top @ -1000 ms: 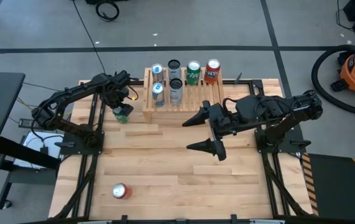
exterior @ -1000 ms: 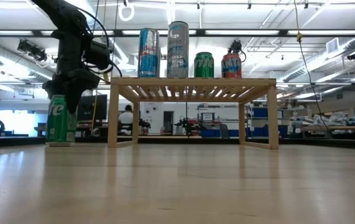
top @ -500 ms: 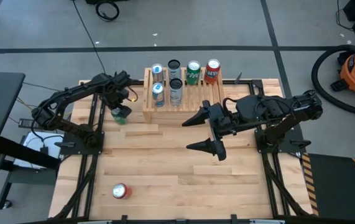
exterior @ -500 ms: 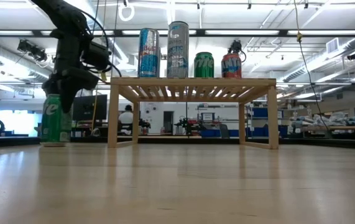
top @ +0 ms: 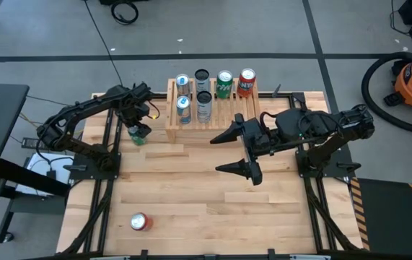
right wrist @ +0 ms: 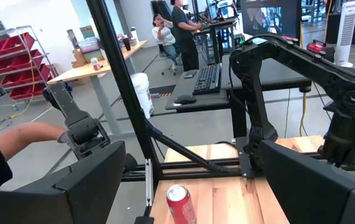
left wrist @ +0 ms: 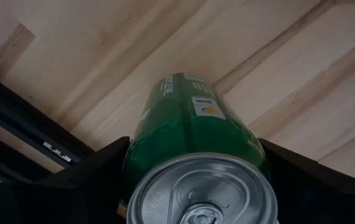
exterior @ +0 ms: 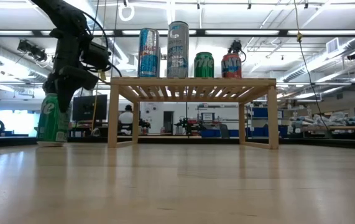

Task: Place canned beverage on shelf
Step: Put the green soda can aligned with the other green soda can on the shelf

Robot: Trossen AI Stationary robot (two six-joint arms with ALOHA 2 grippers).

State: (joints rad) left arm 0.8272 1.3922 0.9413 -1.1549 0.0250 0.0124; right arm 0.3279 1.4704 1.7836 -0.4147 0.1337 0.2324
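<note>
A green can point(top: 138, 133) stands on the table left of the light-wood shelf point(top: 243, 110), and my left gripper point(top: 138, 128) is shut on it from above. In the low view the can point(exterior: 51, 119) leans slightly. The shelf point(exterior: 193, 81) carries several upright cans on its slatted top. My right gripper point(top: 236, 153) is wide open and empty over the table's middle, in front of the shelf. A red can point(top: 139, 222) stands upright near the front left corner. My left gripper pinches the green can's side wall just below its top rim point(left wrist: 137, 155) between its two fingers point(left wrist: 93, 171), one on each side. The fingers come from above, pointing down. The can is nearly upright, leaning a little, its base point(exterior: 50, 142) at the table top.
The shelf stands at the far middle of the table. Black frame rails point(top: 108, 144) run along both side edges. The red can also shows in the right wrist view point(right wrist: 180, 202). A person's hand point(right wrist: 22, 140) shows beyond the table's left side. Bare wood lies in the near half.
My left gripper has moved a little toward the table's left edge, away from the shelf, taking the green can with it. The can has shifted leftward along the table top and now leans slightly. My right gripper has kept open.
</note>
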